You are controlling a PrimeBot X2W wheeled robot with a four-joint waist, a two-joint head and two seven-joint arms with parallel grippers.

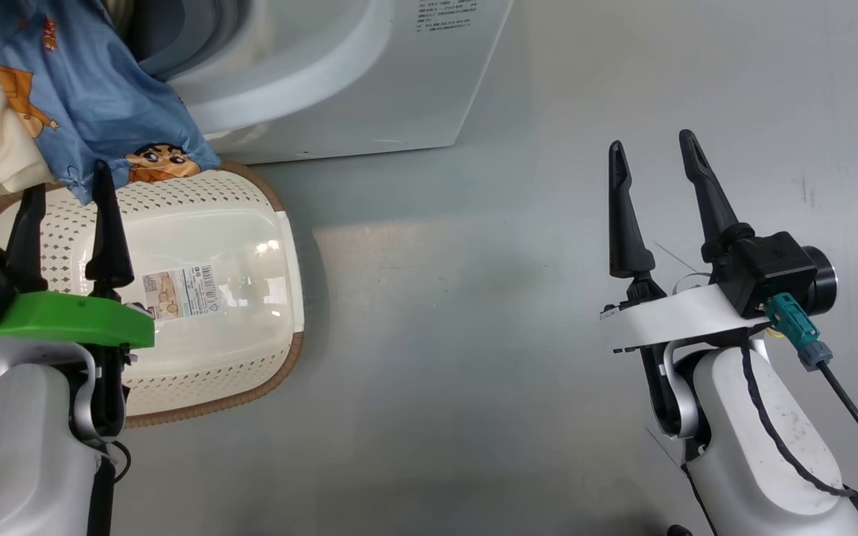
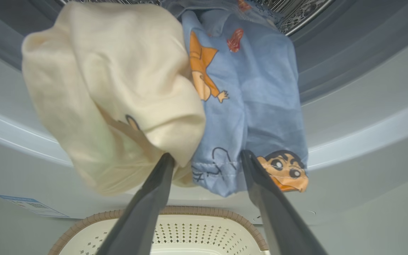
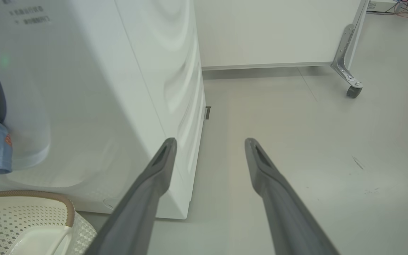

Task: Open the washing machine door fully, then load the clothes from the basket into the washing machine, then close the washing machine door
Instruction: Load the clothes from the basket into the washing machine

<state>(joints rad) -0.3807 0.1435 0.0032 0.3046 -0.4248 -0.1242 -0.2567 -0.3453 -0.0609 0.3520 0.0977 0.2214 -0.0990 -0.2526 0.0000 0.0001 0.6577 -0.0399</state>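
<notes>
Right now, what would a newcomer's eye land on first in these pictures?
The clothes, blue cartoon-print and cream, spill from the round mouth of the washing machine and hang down its white front, upper left in the head view. Beneath them the basket sits on the floor, its labelled bottom bare, with the open left end effector pointing at the hanging hems. The open right end effector hovers over floor at the right.

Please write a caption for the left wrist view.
Open left gripper at clothes hanging out of the washing machine, above the basket.
</notes>
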